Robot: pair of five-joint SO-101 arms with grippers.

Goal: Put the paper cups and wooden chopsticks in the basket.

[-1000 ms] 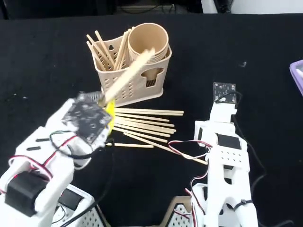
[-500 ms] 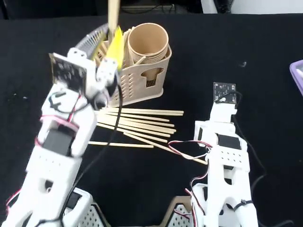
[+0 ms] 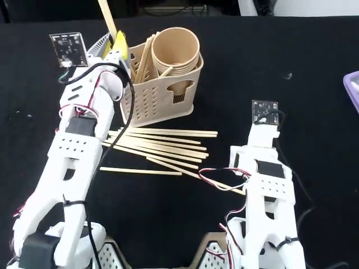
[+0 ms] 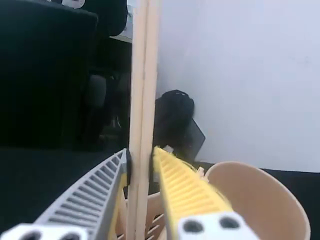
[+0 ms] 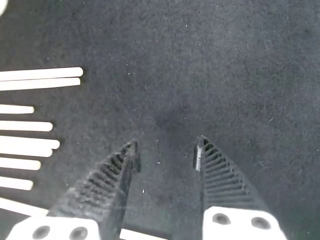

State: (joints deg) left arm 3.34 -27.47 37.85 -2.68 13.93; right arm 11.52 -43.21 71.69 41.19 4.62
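A beige basket (image 3: 168, 95) stands at the back of the black table, with stacked paper cups (image 3: 175, 49) in its right half and several wooden chopsticks (image 3: 143, 55) leaning in its left half. My left gripper (image 3: 111, 40) is raised by the basket's left end, shut on a pair of chopsticks (image 3: 106, 18) that point steeply upward. In the left wrist view the pair of chopsticks (image 4: 142, 100) runs between the grey and yellow fingers of my left gripper (image 4: 140, 157), with a cup (image 4: 260, 200) beyond. Several loose chopsticks (image 3: 162, 147) lie before the basket. My right gripper (image 5: 165, 147) hangs open above bare cloth, beside the chopstick ends (image 5: 30, 125).
The right arm (image 3: 265, 179) stays folded at the table's front right, close to the tips of the loose chopsticks. A purple object (image 3: 353, 89) shows at the right edge. Black cloth covers the whole table.
My left gripper has swung back to the basket's left end, carrying the chopsticks, which turned from slanted to nearly upright. The right arm has not moved.
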